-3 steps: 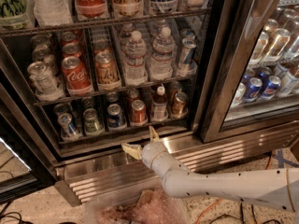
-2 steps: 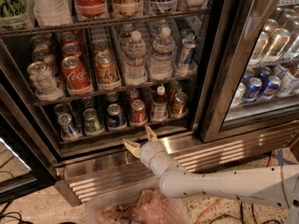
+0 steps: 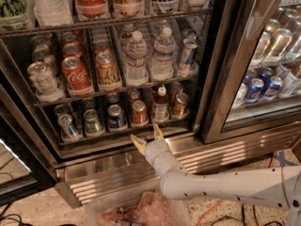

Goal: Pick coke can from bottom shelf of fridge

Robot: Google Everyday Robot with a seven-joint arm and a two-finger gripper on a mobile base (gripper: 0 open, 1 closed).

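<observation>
The fridge (image 3: 221, 79) stands open in front of me. Its bottom shelf (image 3: 122, 132) holds short cans in a row. The coke can (image 3: 138, 112) is small and red with a silver lid, between a blue can (image 3: 115, 117) on its left and a small white-capped bottle (image 3: 160, 105) on its right. My gripper (image 3: 148, 136) is open, its two pale fingers pointing up just below and in front of the coke can, at the shelf's front edge. It touches nothing.
A green can (image 3: 92, 122) and a silver can (image 3: 68, 126) stand left on the bottom shelf, a bronze can (image 3: 180, 104) at the right. The tier above holds larger cans and water bottles (image 3: 137, 58). The ribbed steel base (image 3: 122, 173) lies below. A second glass door (image 3: 270, 60) is at right.
My gripper has moved up and slightly right, closer to the bottom shelf's front edge under the coke can. The cans have not moved.
</observation>
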